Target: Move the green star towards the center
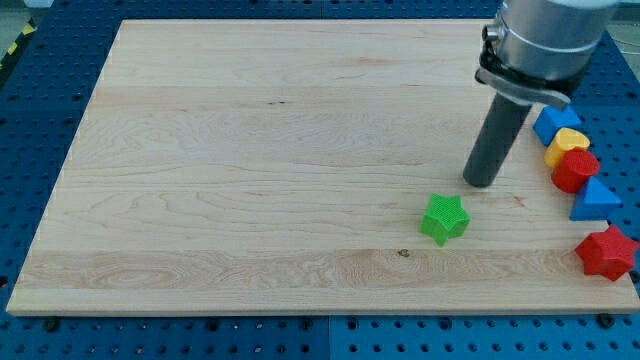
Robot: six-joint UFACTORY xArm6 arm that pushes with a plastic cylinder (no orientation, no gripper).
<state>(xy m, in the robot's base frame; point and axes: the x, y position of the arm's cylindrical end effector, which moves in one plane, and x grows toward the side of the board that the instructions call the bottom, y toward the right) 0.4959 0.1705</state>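
Green star (444,218) lies right of board centre, nearer bottom edge. My tip (481,183) near star, up-right, apart. No fingers: bare rod. Other blocks clustered along right edge. Push toward centre not yet done.

Red star (606,253) cut by right edge
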